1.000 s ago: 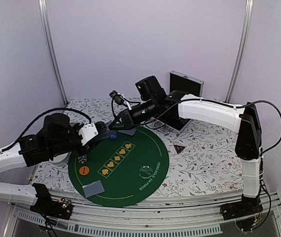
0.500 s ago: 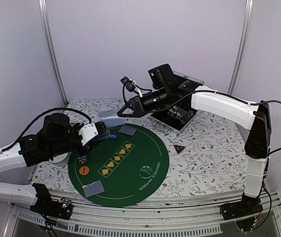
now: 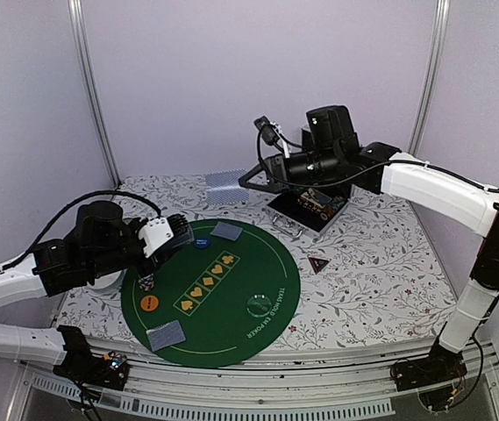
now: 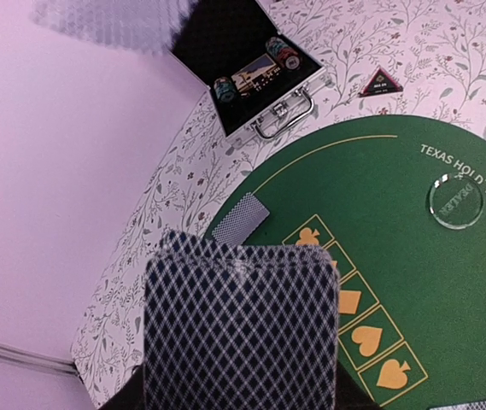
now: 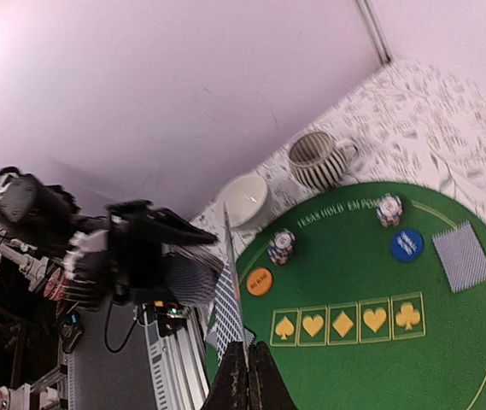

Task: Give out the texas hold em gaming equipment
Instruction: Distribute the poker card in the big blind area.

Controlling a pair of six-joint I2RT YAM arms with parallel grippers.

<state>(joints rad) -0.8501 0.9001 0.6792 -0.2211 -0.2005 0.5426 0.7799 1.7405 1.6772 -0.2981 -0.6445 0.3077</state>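
My left gripper (image 3: 173,235) is shut on a deck of grey-blue-backed playing cards (image 4: 241,329), held over the left rim of the round green mat (image 3: 231,289). My right gripper (image 3: 251,180) is raised above the mat's far edge, shut on a single card (image 3: 224,187); the right wrist view shows this card (image 5: 229,295) edge-on. One card (image 3: 227,231) lies at the mat's far edge and another (image 3: 165,335) at the near edge. Chip stacks (image 5: 281,247) (image 5: 389,209), a blue disc (image 3: 202,242), an orange disc (image 3: 150,303) and a clear dealer disc (image 3: 259,304) sit on the mat. The red-edged triangle (image 3: 318,264) lies off to the right.
An open metal case (image 3: 306,206) with chips inside stands at the back, below my right arm. A striped cup (image 5: 319,160) and a white bowl (image 5: 243,199) stand beside the mat's left side. The floral cloth (image 3: 381,272) covers the table.
My right gripper has risen and swung back to the right, away from the left gripper's deck, with a card in it. The left arm has not moved.
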